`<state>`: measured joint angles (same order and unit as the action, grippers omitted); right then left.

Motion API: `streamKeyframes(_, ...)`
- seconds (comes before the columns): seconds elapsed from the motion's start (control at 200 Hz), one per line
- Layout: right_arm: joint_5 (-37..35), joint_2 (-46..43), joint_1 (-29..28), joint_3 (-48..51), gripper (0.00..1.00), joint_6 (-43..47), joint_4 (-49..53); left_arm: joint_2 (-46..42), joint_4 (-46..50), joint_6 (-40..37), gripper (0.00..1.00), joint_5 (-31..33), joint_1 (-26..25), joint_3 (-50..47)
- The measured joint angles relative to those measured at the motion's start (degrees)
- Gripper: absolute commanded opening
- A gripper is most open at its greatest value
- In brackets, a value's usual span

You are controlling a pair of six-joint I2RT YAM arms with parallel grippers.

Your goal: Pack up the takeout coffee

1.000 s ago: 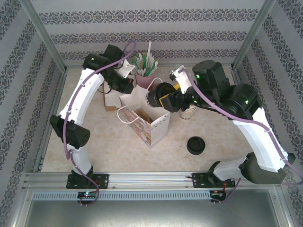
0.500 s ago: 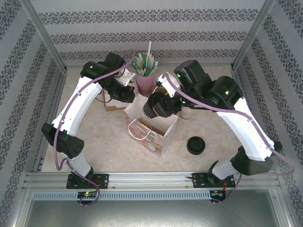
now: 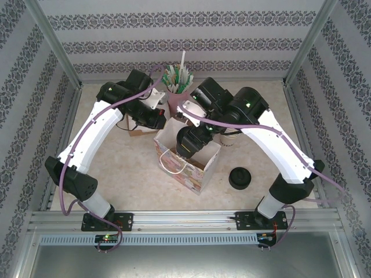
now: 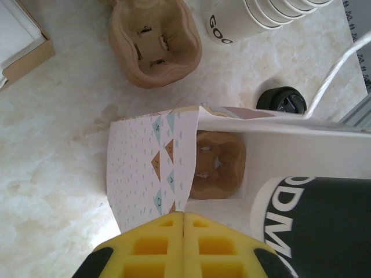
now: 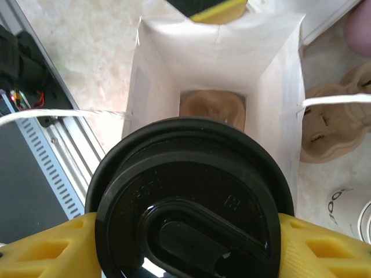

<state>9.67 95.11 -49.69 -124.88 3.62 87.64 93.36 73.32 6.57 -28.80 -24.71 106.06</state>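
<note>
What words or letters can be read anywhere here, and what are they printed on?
"GO": on the stack of cups, the rest cut off.
"ODM": on the dark band of the takeout coffee, partly hidden.
"S", "A", "O": apparently, on the paper bag flags; the other letters are unclear.
Embossed marks on the lid: too blurred to read.

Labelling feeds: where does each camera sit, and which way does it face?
Top external: above, behind the bases, looking down; left arm and right arm show over the patterned paper bag.
Left wrist: on its arm, facing down; its yellow left tool shows, shut on the bag's rim.
Right wrist: on its arm, facing down into the bag; its right tool grips the black-lidded cream paper coffee cup.
Both wrist views share the brown pulp carrier inside the bag.
</note>
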Motion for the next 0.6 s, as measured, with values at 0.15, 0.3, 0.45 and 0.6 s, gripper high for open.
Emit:
streamKeyframes(0.15, -1.3, 0.9, -0.9, 0.4, 0.62, 0.2, 1.2, -0.6, -1.0, 0.2, 0.0, 0.1, 0.0, -1.0)
streamKeyframes(0.3, -3.0, 0.9, -1.2, 2.4, 0.6, 0.0, 1.6, -1.4, -2.3, 0.9, 0.0, 0.1, 0.0, -2.4)
streamKeyframes(0.45, -4.8, 0.9, -2.2, 4.7, 0.6, -1.2, 1.4, -2.2, -3.3, 1.7, 0.0, 0.1, 0.0, -3.4)
streamKeyframes(0.6, -5.4, 0.7, -3.8, 8.3, 0.6, -2.2, 0.0, -2.7, -4.5, 2.5, 0.0, 0.1, 0.0, -4.3)
